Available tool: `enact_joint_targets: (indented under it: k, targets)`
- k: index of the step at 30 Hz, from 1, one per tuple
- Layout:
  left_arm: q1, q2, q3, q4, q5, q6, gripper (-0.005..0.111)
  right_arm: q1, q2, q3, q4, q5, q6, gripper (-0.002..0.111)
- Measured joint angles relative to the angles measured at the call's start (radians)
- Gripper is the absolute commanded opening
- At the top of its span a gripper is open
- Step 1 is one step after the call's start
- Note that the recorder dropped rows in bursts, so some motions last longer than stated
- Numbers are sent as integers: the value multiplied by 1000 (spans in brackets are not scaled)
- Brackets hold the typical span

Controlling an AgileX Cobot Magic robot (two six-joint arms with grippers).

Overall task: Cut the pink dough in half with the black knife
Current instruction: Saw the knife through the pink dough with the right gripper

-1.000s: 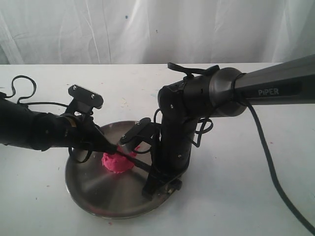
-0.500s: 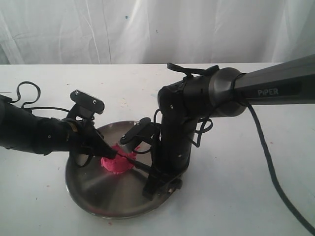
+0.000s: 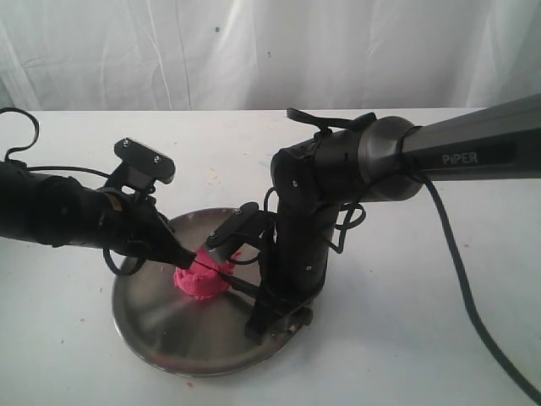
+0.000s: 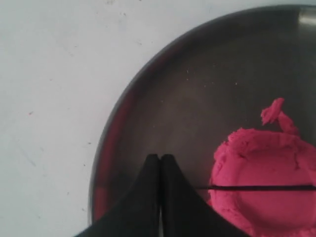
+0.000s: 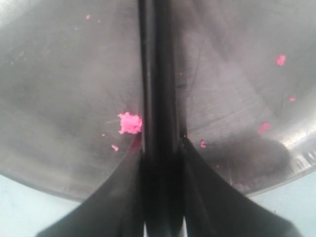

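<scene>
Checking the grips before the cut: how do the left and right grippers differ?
The left gripper is shut on the knife's thin tip end; the right gripper is clamped on the knife. The left slants low beside the dough; the right stands steeply at the plate's rim. Both are black and over the plate.

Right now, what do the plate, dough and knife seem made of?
Plate: likely steel, brushed, shiny; it reflects light. Dough: soft matte pink modelling clay, perhaps; ragged, dented top. Knife: matte black, maybe plastic; no glint shows.
</scene>
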Motion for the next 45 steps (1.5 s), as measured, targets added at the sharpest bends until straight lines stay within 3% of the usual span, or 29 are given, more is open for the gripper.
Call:
enact_joint_targets:
  k: [16, 45]
  targets:
    - [0, 101, 0, 0, -94, 4, 0, 0, 0, 0, 3, 0, 8, 0]
    - [0, 94, 0, 0, -90, 4, 0, 0, 0, 0, 3, 0, 10, 0]
